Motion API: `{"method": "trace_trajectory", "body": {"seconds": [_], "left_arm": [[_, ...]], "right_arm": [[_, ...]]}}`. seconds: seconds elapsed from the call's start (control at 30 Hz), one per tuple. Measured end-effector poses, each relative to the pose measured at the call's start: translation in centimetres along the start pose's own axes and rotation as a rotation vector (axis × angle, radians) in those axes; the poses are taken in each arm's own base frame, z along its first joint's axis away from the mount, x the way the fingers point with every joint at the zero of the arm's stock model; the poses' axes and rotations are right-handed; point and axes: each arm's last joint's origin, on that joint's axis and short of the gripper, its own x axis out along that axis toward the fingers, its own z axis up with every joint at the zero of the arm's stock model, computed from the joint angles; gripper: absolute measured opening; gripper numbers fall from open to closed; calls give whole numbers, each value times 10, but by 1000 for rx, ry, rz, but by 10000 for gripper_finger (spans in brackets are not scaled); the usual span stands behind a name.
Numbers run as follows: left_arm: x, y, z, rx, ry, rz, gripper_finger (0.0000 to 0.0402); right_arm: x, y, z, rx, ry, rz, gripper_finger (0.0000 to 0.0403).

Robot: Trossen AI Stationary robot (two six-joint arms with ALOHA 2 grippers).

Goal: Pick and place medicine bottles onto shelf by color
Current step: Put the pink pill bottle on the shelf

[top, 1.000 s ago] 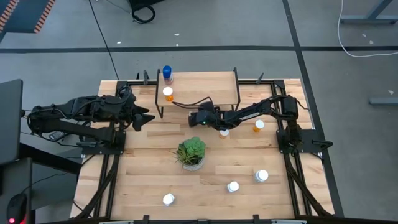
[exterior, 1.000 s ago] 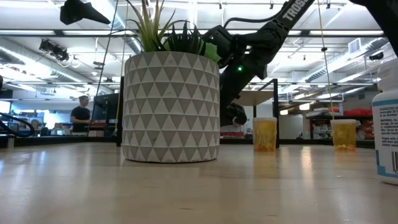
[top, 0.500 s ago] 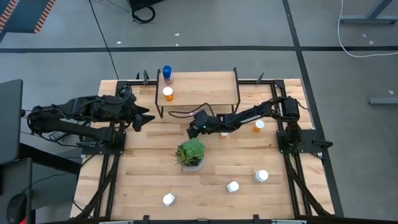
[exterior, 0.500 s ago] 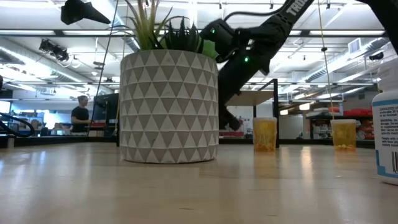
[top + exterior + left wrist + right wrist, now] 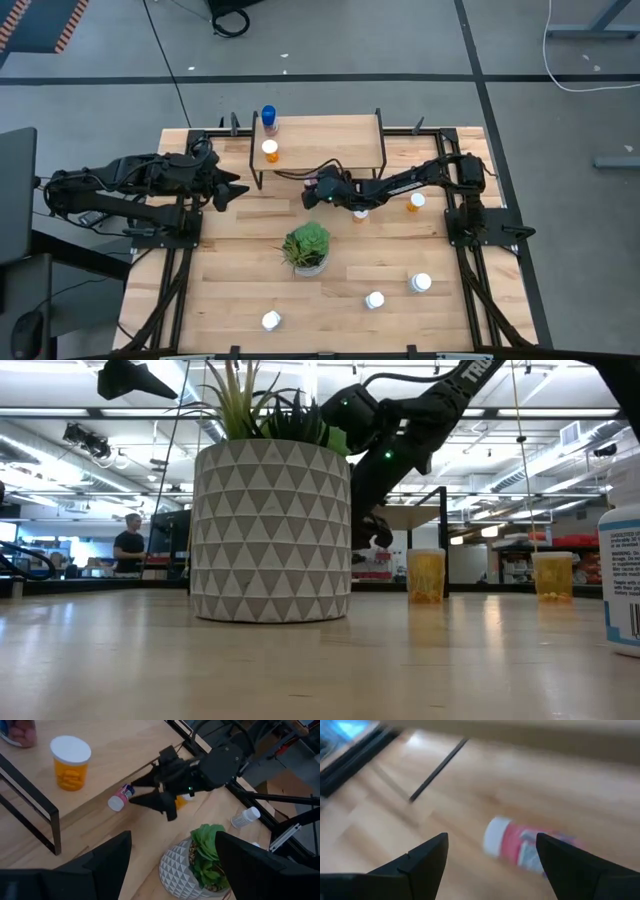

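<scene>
pinkish bottle (image 5: 520,849) lies on its side before open right end effector (image 5: 150,790).

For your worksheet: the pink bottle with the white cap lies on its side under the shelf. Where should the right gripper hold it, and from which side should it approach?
Grip the pink bottle across its round body, behind the white cap, fingers straddling its width. It lies on its side on the table, under the shelf, so the open right gripper probably should come in low from the shelf's open front, not from above.

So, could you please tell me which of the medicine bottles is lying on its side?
The pinkish, white-capped bottle lying under the shelf, just ahead of the right end effector; the other bottles in view stand upright.
</scene>
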Motion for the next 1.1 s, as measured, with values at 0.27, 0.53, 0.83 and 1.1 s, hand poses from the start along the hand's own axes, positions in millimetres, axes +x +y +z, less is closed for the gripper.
{"method": "trace_trajectory", "body": {"seconds": [0.27, 0.53, 0.83, 1.1], "left_arm": [[0, 0, 0, 1, 3, 3, 293], [0, 1, -1, -3, 10, 10, 293], [0, 1, -2, 3, 15, 14, 293], [0, 2, -2, 7, 19, 17, 293]], "right_arm": [[11, -10, 1, 69, -52, -78, 310], [19, -13, -7, 89, -56, -112, 310], [20, -17, -6, 68, -16, -117, 310], [12, -6, -13, 73, 71, -15, 310]]}}
